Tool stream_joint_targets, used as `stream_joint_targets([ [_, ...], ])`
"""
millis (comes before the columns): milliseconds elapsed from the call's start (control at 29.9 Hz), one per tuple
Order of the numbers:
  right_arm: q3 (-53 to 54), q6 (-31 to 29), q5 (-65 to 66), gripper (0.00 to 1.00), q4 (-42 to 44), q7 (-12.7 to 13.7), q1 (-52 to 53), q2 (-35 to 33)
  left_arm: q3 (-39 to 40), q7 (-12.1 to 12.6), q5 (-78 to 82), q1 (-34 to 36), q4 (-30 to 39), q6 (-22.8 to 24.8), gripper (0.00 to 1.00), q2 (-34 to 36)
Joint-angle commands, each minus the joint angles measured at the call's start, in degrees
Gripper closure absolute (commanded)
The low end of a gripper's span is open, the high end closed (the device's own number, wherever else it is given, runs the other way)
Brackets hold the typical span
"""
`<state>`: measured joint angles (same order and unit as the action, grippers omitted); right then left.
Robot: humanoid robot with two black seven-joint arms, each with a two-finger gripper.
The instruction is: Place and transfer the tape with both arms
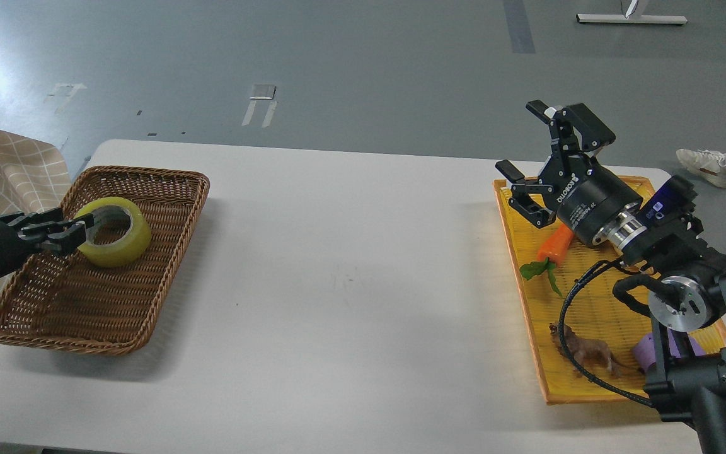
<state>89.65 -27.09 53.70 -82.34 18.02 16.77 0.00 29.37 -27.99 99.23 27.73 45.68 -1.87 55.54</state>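
The tape (117, 234), a yellow roll with a grey core, lies nearly flat in the brown wicker basket (167, 189) at the left of the table. My left gripper (83, 228) comes in from the left edge and its fingers straddle the roll's left wall, one inside the core and one outside, now opening to let it go. My right gripper (520, 138) is wide open and empty, held in the air above the far left corner of the yellow tray (590, 309), far from the tape.
The yellow tray at the right holds a toy carrot (555, 244) with green leaves, a brown animal figure (590, 353) and a purple object (646, 350). A checked cloth (16, 170) lies left of the basket. White table (350, 277) between basket and tray.
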Motion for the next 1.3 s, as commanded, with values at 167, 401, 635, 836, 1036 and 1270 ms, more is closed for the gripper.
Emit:
stream_joint_targets([
  [167, 0.08, 0.11, 0.0, 0.0, 0.08, 0.0, 0.02, 0.0, 0.6, -0.01, -8.16, 3.64, 0.99, 0.03, 0.02, -0.26],
  [401, 0.08, 0.02, -0.18, 0.0, 0.16, 0.0, 0.11, 0.0, 0.87, -0.01, -29.95, 14.27, 7.66, 2.39, 0.02, -2.45],
  [635, 0.17, -0.42, -0.26, 0.0, -0.1, -0.09, 0.72, 0.0, 2.71, -0.01, -52.92, 15.25, 18.57, 6.88, 0.02, -9.67],
  [836, 1.05, -0.68, -0.53, 0.0, -2.39, -0.88, 0.81, 0.0, 11.24, -0.01, -65.48, 12.61, 31.66, 5.83, 0.02, -17.31],
  [1036, 1.49, -0.91, -0.7, 0.0, -5.29, -2.55, 1.87, 0.0, 20.47, -0.01, -66.01, 9.53, 33.6, 8.82, 0.02, -24.61],
  [1270, 2.37, -0.91, -0.53, 0.0, -5.64, -2.72, 8.01, 0.0, 26.0, -0.01, -66.01, 6.72, 34.03, 9.52, 0.02, -35.58],
])
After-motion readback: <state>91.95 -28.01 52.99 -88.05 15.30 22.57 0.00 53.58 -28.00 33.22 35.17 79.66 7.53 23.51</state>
